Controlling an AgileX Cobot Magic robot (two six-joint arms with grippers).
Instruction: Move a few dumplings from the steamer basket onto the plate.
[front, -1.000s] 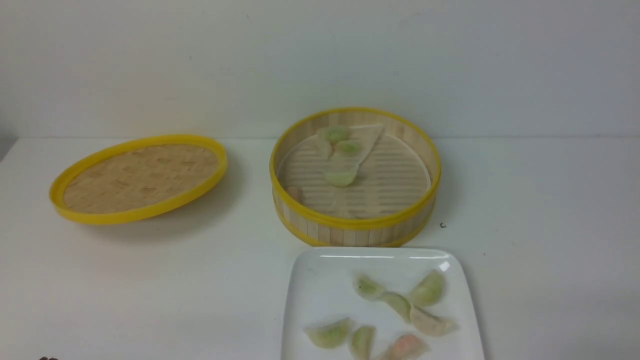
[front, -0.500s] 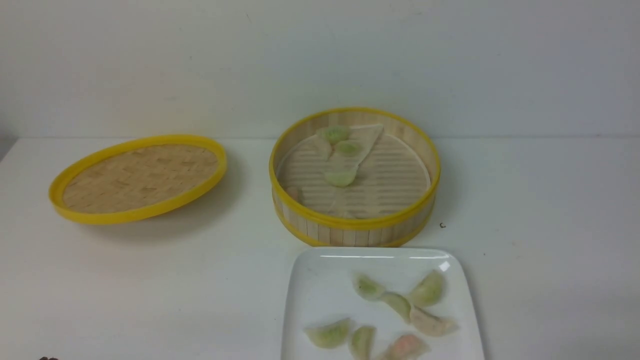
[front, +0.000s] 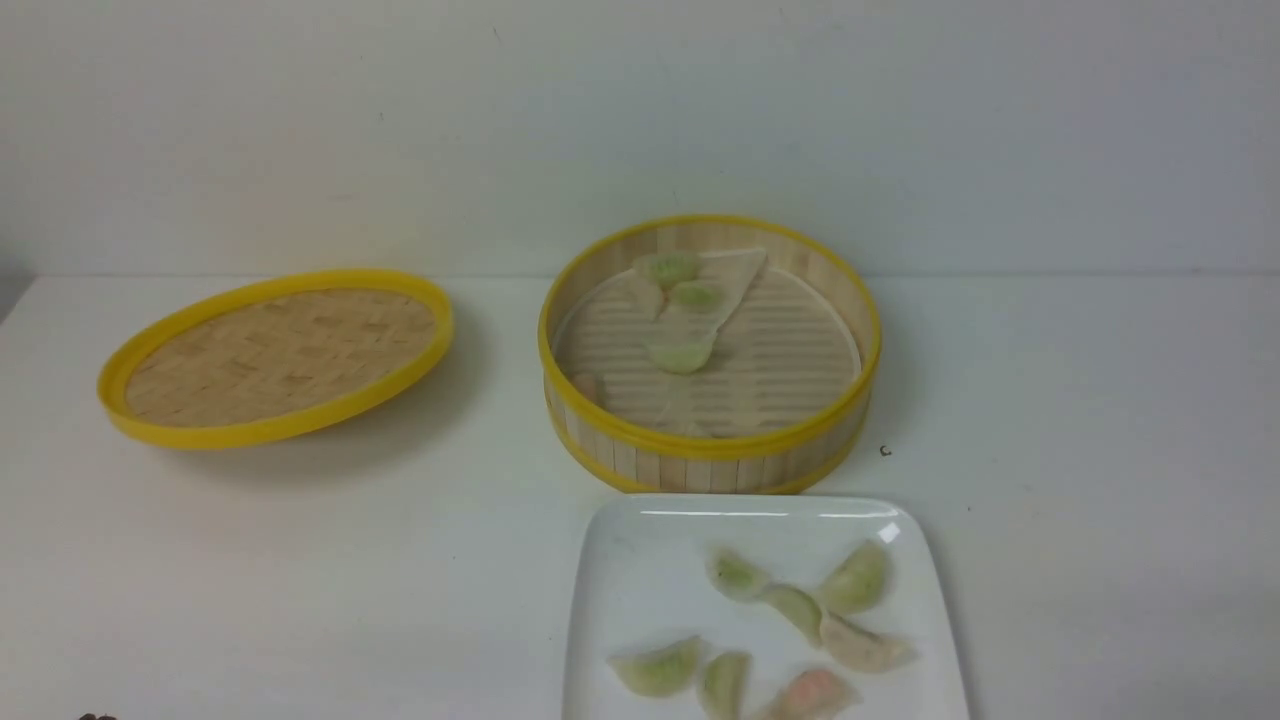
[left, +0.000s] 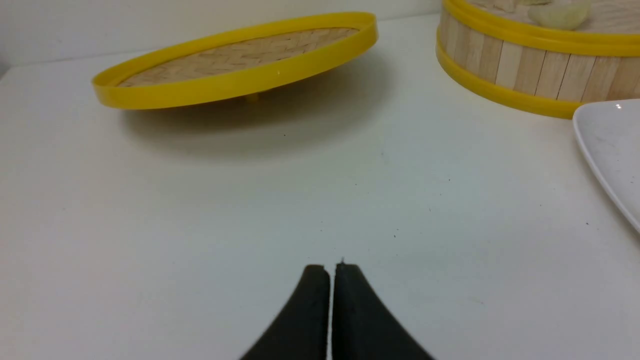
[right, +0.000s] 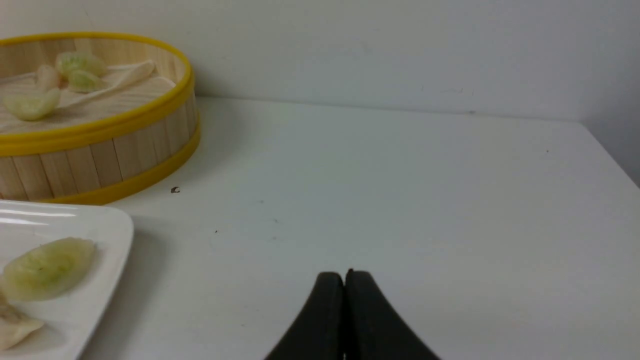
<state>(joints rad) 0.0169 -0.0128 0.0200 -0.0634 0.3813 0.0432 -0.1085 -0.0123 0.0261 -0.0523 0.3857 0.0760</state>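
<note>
The steamer basket stands at the middle back of the table, with several pale green dumplings and a pinkish one on its slatted floor. It also shows in the left wrist view and the right wrist view. The white plate lies just in front of it and holds several dumplings. My left gripper is shut and empty, low over bare table left of the plate. My right gripper is shut and empty over bare table right of the plate. Neither gripper shows in the front view.
The shallow woven lid with a yellow rim rests tilted at the back left, and shows in the left wrist view. A wall runs along the table's back edge. A small dark speck lies right of the basket.
</note>
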